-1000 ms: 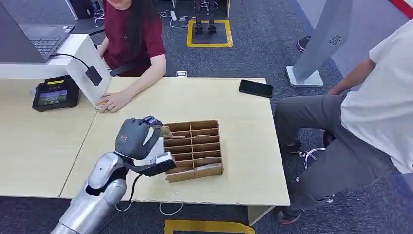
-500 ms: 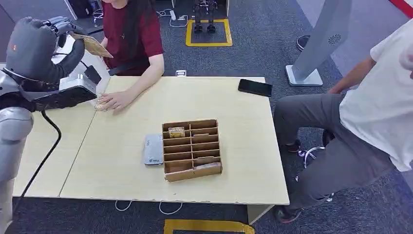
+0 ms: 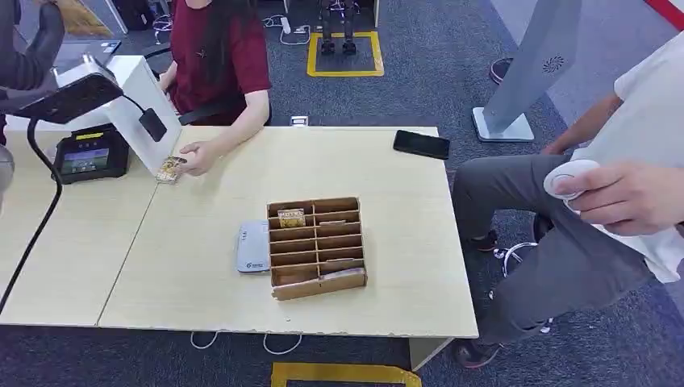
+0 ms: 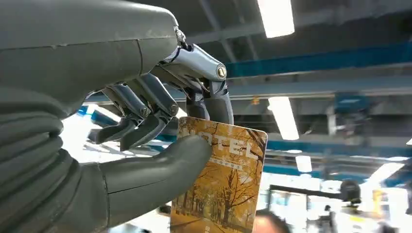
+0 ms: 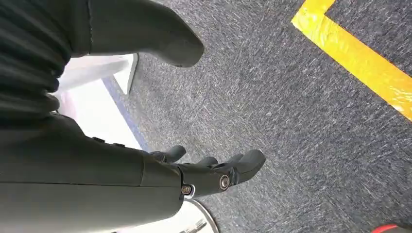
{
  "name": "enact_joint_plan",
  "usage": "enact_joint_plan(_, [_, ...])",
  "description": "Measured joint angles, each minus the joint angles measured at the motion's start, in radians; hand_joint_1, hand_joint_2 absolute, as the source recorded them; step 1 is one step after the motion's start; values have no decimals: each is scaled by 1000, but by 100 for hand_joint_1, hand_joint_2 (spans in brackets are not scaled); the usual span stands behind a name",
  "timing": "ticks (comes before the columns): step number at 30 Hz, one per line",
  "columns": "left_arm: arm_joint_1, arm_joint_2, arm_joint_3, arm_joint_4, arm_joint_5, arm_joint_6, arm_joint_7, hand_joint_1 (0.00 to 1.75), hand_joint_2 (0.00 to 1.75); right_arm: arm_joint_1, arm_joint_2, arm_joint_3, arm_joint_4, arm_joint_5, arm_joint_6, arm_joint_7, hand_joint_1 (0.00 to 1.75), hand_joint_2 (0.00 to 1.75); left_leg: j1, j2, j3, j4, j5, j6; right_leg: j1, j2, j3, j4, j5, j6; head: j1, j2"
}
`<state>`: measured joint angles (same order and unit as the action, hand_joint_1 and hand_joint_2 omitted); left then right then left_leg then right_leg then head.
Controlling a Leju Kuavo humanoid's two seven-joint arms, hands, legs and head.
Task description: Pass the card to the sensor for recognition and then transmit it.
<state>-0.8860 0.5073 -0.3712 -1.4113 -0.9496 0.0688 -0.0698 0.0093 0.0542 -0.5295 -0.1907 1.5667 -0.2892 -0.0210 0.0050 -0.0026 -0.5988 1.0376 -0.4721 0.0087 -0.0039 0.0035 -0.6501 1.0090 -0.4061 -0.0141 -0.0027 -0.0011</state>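
An office or demo room: pale wooden desk (image 3: 387, 242), grey carpet (image 3: 419, 72), a laptop (image 3: 89, 52) on a white stand.

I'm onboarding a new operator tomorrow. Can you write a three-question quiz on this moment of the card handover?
1. True or false: the left hand holds a card.
2. What lies right beside the wooden divider box on the table? A) black phone B) grey card reader C) laptop
3. Fill in: the right hand hangs over grey ____.

Key: 1 true, pinched between thumb and fingers; 2 B, the grey card reader; 3 carpet.
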Motion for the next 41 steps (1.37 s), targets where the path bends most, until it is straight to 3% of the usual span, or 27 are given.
enact_joint_plan(12, [55,-113,45,345,-264,162,121,175,175,-12,-6,5,0,2,2,3,0,175,-1,0,-1,0,0,0,-1,0,0,0,0,0,0,0])
enact_joint_plan(16, [63,-141,54,439,-303,218,126,175,175,-15,-8,10,0,2,4,8,0,175,-1,0,-1,0,0,0,-1,0,0,0,0,0,0,0])
enact_joint_plan(22, [68,-166,63,520,-310,224,127,175,175,-17,-9,11,0,2,3,9,0,175,-1,0,-1,0,0,0,-1,0,0,0,0,0,0,0])
enact_joint_plan(31, [92,-192,71,562,-311,223,125,175,175,-19,-11,21,0,2,4,9,0,175,-1,0,-1,0,0,0,-1,0,0,0,0,0,0,0])
enact_joint_plan(32, [96,-195,71,565,-311,223,124,169,175,-19,-11,21,0,2,4,9,0,175,-1,0,-1,0,0,0,-1,0,0,0,0,0,0,0])
enact_joint_plan(33, [99,-197,71,567,-311,224,123,72,175,-19,-11,22,0,2,5,9,0,175,-1,0,-1,0,0,0,-1,0,0,0,0,0,0,0])
enact_joint_plan(34, [102,-199,72,569,-310,224,122,14,175,-19,-12,23,0,2,5,9,0,175,-1,0,-1,0,0,0,-1,0,0,0,0,0,1,0])
enact_joint_plan(35, [106,-201,74,569,-306,225,119,0,175,-19,-13,26,0,2,5,9,0,175,-1,0,-1,0,0,1,-1,0,0,0,0,0,0,0])
enact_joint_plan(41, [148,-212,94,554,-265,254,79,0,175,-19,-15,38,0,2,8,9,0,175,-1,0,-1,0,-1,1,-1,0,0,0,0,0,0,0])
